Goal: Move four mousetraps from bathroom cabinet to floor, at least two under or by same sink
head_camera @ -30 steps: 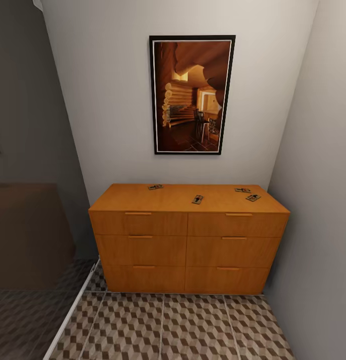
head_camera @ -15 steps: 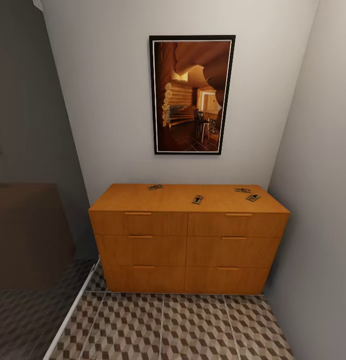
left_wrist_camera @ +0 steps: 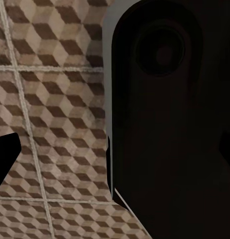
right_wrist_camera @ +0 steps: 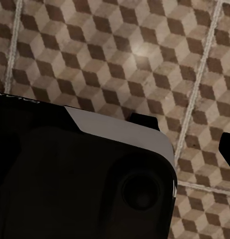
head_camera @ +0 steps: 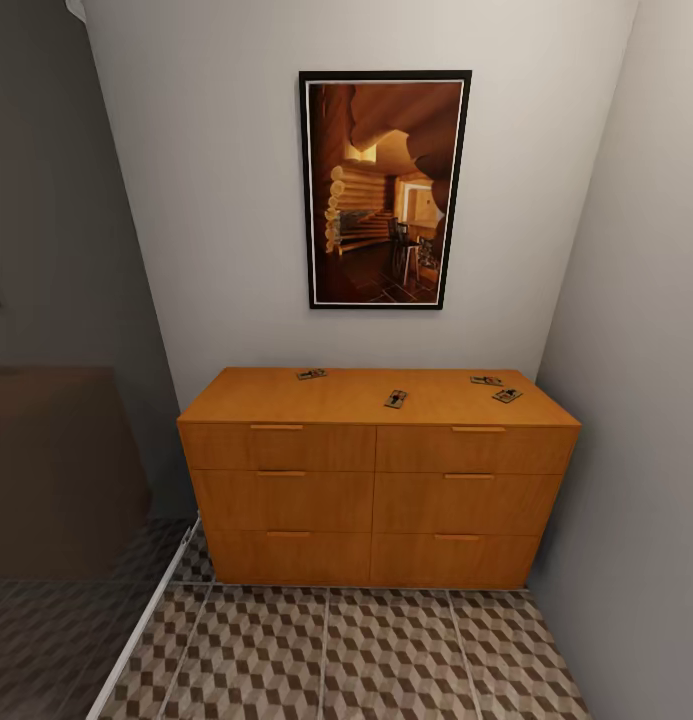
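Observation:
Four mousetraps lie on top of the orange-brown cabinet (head_camera: 376, 500): one at the back left (head_camera: 311, 374), one near the middle (head_camera: 395, 399), and two close together at the right (head_camera: 486, 380) (head_camera: 506, 395). All drawers are shut. The cube-patterned bathroom floor (head_camera: 386, 650) spreads in front of the cabinet. The left gripper (left_wrist_camera: 115, 154) hangs low over the floor tiles, with dark fingertips (left_wrist_camera: 5, 159) at opposite edges of its view, open and empty. The right gripper (right_wrist_camera: 115, 149) also hangs over the tiles, with a fingertip (right_wrist_camera: 228, 149) at the view's edge, open and empty. The sink is out of view.
A framed picture (head_camera: 384, 190) hangs above the cabinet. A grey wall (head_camera: 636, 400) closes off the right side next to the cabinet. At the left a dark glass panel (head_camera: 56, 450) stands on a white strip (head_camera: 146, 620). My dark base (left_wrist_camera: 170, 124) (right_wrist_camera: 70, 179) sits close under both wrists.

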You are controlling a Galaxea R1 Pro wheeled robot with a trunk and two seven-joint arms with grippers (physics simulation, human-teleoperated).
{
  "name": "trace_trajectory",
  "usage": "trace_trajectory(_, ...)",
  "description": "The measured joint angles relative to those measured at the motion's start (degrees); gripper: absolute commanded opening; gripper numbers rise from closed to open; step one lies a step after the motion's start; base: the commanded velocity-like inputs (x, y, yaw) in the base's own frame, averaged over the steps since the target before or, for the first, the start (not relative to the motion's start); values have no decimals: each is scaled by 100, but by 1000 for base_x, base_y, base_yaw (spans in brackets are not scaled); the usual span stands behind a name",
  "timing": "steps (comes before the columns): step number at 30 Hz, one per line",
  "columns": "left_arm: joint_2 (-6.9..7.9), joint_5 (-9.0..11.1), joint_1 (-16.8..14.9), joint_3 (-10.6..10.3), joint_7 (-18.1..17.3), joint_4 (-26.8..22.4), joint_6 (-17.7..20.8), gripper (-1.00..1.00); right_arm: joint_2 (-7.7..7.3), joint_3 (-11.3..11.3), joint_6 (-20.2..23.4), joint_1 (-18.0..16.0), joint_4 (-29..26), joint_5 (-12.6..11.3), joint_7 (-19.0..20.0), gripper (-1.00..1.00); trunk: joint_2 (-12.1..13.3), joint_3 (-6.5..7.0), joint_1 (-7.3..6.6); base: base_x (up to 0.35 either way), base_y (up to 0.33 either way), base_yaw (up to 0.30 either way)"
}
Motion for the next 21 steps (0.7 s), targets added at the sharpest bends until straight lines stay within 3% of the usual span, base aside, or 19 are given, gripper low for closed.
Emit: trace_trajectory(21,0,0,0,0,0,0,0,100,0,-4,1,0,0,0,0,100,0,0,0,0,0,0)
